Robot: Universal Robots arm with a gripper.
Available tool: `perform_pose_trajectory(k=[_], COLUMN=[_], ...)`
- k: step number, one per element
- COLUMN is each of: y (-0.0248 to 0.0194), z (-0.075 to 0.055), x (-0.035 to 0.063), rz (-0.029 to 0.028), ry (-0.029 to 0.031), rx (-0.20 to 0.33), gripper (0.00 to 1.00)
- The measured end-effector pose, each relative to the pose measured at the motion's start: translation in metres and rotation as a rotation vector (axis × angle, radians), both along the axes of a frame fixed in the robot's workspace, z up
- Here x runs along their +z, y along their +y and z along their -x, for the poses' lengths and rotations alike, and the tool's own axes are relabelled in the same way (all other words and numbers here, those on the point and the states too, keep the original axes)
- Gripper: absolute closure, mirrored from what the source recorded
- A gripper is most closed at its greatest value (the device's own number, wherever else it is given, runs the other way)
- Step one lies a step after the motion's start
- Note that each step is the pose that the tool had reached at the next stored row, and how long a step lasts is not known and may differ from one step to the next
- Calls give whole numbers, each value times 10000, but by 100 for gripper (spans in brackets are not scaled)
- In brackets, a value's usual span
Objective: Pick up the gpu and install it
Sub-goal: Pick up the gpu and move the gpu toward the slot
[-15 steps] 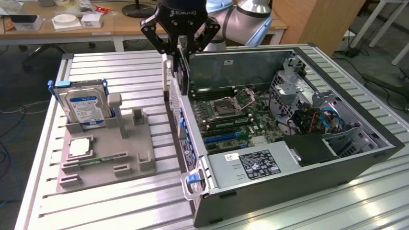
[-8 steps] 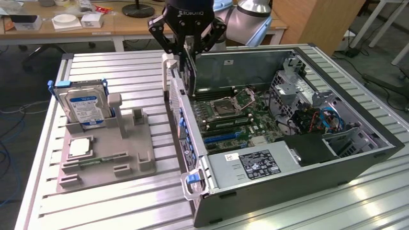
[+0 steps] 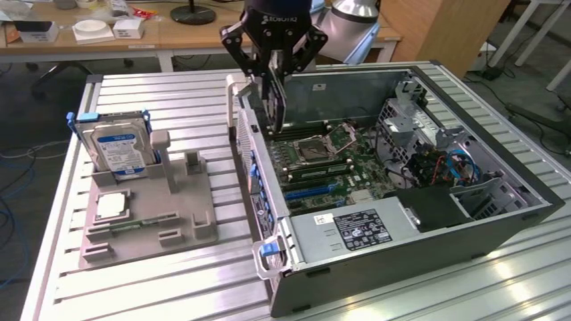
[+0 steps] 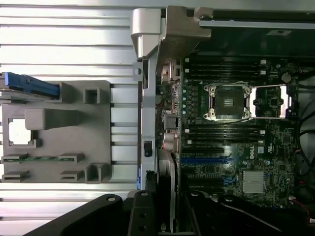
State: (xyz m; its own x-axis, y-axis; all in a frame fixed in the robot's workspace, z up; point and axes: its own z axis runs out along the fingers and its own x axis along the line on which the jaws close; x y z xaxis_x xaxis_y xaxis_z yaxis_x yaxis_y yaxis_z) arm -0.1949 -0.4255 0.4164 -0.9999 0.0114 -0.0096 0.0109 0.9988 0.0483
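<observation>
My black gripper hangs over the rear wall of the open computer case. It is shut on the gpu, a thin card seen dark and edge-on, hanging upright below the fingers. The card's lower edge is above the motherboard, near the case's rear wall and short of the blue slots. In the wrist view the gpu runs as a narrow strip out of the gripper along the rear wall, beside the blue slots and below the empty processor socket.
A grey parts holder sits on the slatted table at the exterior view's left, carrying a hard drive, a processor chip and a memory stick. The power supply fills the case's near end. Drive cage and cables lie at the right.
</observation>
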Motion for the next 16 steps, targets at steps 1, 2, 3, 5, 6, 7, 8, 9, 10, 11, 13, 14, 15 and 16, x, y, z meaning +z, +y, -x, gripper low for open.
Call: perform_pose_trajectory(k=[1,2,3,5,6,7,8,9,10,11,13,14,15,16], y=[0,0,0,0,0,0,1,1,2,3,5,6,7,8], z=[-17,-33,-50,-83,-100,-117,-132,-147,-162,-175,-200,-213,-226,-238], x=[-1,-2,-3,-4,-5,-6,-6,-7,-7,-7,-8,-8,-9,-9], rz=[0,0,0,-1,-1,0,0,1,5,14,45,66,85,100], ry=[0,0,0,-1,0,0,-1,0,-2,-2,-4,-5,-6,-7], rx=[0,0,1,0,-1,0,0,0,0,0,0,0,0,0], gripper=[73,73,73,73,73,73,73,73,73,73,73,73,73,73])
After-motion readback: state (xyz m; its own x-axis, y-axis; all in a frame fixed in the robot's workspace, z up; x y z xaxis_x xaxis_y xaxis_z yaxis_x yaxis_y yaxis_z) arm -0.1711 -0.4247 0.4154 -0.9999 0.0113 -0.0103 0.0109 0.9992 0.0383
